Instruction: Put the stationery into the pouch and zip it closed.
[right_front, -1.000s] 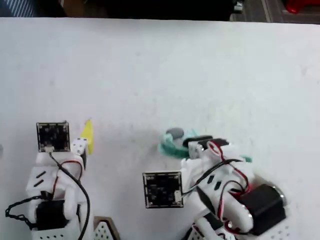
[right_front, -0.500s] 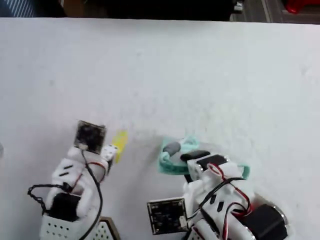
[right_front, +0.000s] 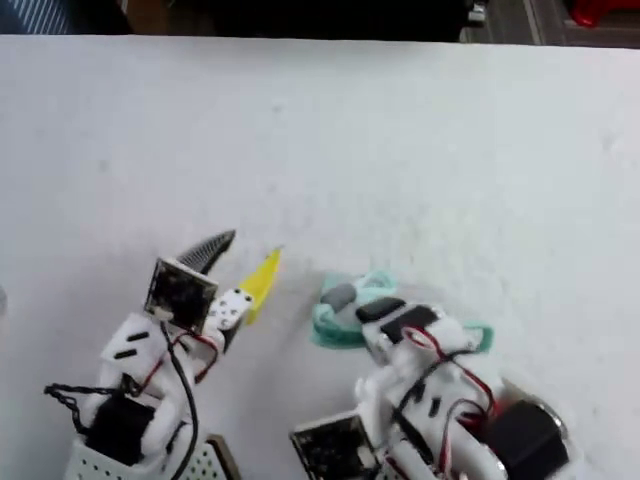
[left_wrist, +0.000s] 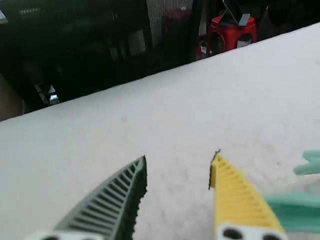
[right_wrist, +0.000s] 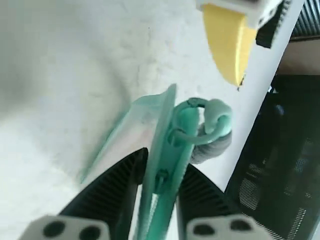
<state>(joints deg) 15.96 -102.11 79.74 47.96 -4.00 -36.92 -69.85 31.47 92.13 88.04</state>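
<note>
High view places both arms at the near edge of the white surface (right_front: 400, 150), the left arm at the lower left and the right arm at the lower right. The left hand (right_front: 255, 242) hangs over bare surface with its jaws spread wide (one finger grey, the other yellow) and holds nothing. Its yellow finger points toward the teal pouch (right_front: 335, 325), near it but apart. The pouch lies on the surface just ahead of the right arm, between the two arms. The right hand (right_wrist: 161, 162) is narrowed onto the pouch's teal zipper edge, one dark finger on each side of it. A small grey piece (right_wrist: 212, 145) hangs from a teal loop (right_wrist: 192, 111) at the pouch's end, beyond the fingertips. Whether any stationery sits inside the pouch I cannot tell.
</note>
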